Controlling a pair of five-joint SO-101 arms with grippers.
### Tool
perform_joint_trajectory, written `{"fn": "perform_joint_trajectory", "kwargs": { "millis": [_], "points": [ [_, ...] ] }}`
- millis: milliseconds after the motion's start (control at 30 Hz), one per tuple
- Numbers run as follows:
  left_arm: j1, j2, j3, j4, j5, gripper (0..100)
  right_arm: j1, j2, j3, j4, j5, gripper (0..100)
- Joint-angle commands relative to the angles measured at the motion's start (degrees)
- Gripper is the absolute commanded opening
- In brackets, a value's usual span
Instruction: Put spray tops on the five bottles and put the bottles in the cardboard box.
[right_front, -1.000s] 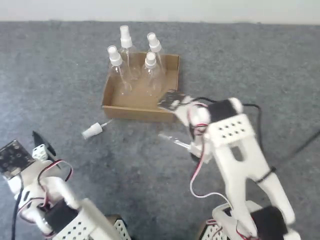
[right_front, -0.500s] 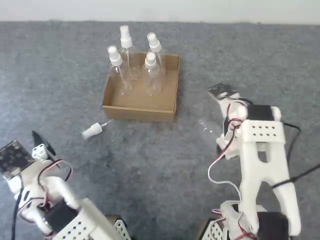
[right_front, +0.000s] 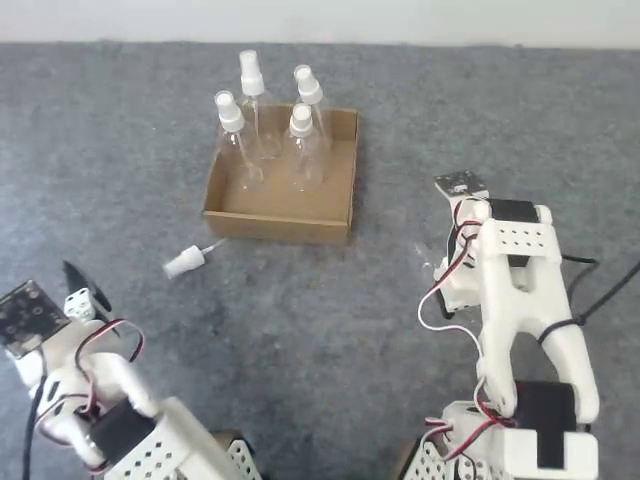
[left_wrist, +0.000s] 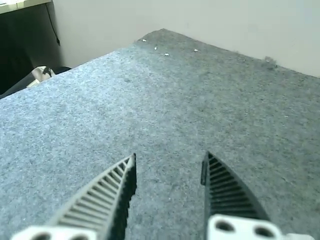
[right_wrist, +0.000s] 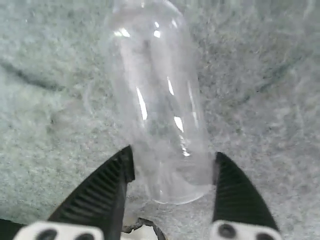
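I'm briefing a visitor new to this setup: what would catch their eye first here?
Four capped bottles stand in the cardboard box at the carpet's far side. A loose spray top lies just in front of it, and the right tool is open over a clear bottle lying on the carpet.

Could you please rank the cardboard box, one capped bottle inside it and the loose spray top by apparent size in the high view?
1. cardboard box
2. capped bottle; all four in the box look about alike
3. loose spray top
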Motion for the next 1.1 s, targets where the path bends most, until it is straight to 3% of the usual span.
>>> {"fn": "perform_joint_trajectory", "kwargs": {
  "millis": [0,867,1067],
  "points": [
    [-0.1,-1.1,-0.6,-2.4,-0.2,21,0.0,-0.4,-0.6,-0.8,0.7,23.7],
    [-0.1,-1.1,-0.4,-2.4,-0.3,21,-17.1,0.4,-8.5,-0.5,9.1,23.5],
    [-0.1,-1.1,-0.4,-2.4,-0.3,21,-17.4,0.5,-8.4,-2.2,9.1,23.5]
  ]
}}
